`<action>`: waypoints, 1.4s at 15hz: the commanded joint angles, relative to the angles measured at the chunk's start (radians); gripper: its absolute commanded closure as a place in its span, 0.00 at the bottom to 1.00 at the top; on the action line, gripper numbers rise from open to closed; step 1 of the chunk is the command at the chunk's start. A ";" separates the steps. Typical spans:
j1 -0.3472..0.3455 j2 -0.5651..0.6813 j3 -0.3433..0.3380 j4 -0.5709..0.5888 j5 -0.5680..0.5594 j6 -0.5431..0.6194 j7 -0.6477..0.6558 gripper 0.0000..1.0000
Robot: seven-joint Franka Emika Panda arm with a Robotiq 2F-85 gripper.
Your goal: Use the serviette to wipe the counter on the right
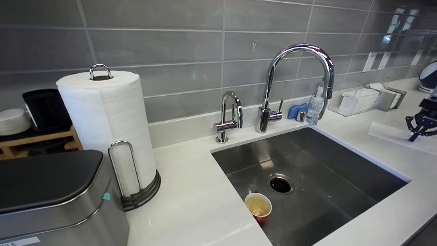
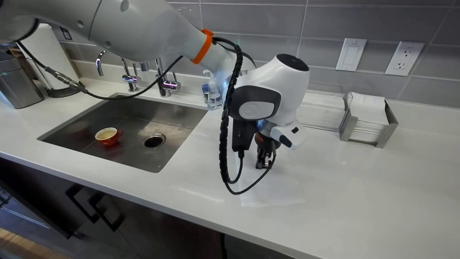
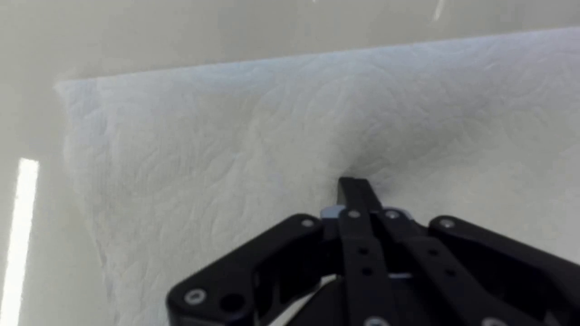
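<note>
The serviette is a thin white paper sheet (image 3: pixel 190 172). It lies nearly flat on the glossy white counter (image 2: pixel 359 208), beside the sink. It also shows in both exterior views (image 1: pixel 389 134) (image 2: pixel 275 192). My gripper (image 3: pixel 354 180) points down onto the serviette, with its two black fingertips together and touching or almost touching the paper. The paper has light wrinkles and a shadow at the tips. I see no fold of paper between the fingers. The gripper also shows in an exterior view (image 1: pixel 413 137); in another exterior view the arm and its cables partly hide it (image 2: pixel 264 163).
A steel sink (image 2: pixel 124 122) holding a red cup (image 2: pixel 107 136) lies beside the serviette. Chrome taps (image 1: pixel 264 112) and a soap bottle (image 1: pixel 314 109) stand behind it. A holder of napkins (image 2: pixel 370 120) stands by the wall. A paper towel roll (image 1: pixel 112 126) stands beyond the sink.
</note>
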 commanded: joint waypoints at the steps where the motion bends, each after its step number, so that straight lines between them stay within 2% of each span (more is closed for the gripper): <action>1: 0.036 -0.103 0.019 -0.215 0.011 0.062 -0.025 1.00; 7: 0.128 -0.248 0.023 -0.464 0.025 0.181 -0.092 1.00; 10: 0.161 -0.265 -0.014 -0.520 0.004 0.183 -0.096 1.00; 13: 0.176 -0.231 -0.082 -0.498 -0.018 0.195 -0.041 1.00; 17: 0.158 -0.160 -0.134 -0.413 -0.005 0.223 0.016 1.00; 21: 0.140 -0.106 -0.096 -0.328 0.042 0.354 0.042 1.00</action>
